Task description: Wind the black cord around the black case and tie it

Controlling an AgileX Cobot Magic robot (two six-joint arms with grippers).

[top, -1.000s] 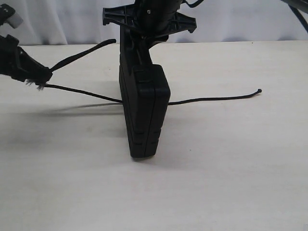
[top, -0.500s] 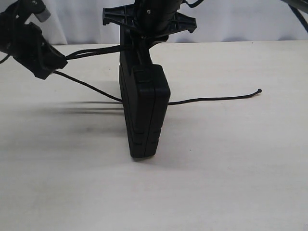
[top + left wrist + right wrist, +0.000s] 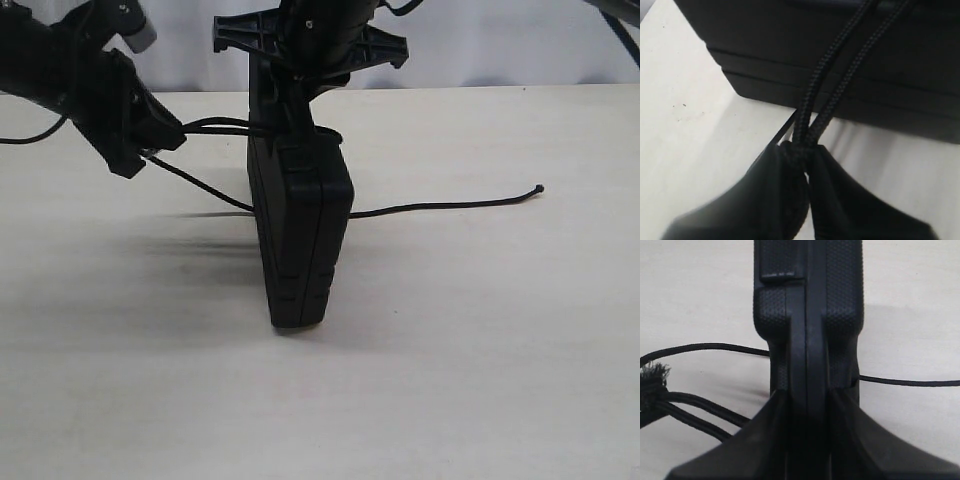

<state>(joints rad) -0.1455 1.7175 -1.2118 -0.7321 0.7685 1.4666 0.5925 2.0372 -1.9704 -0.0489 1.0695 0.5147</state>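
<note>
Nearest you, the matte, ribbed black case (image 3: 300,240) stands upright on its narrow edge on the pale table (image 3: 450,400). The thin braided black cord (image 3: 440,207) shows on either side of it, its tail lying to the right. Left of the case, your left gripper (image 3: 150,145) pinches the cord's doubled end; farthest back, your right gripper (image 3: 300,90) clamps the case's pebbled top

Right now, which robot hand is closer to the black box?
Right. The right gripper clamps the box from above; the left gripper sits off to one side, pinching the cord.
</note>
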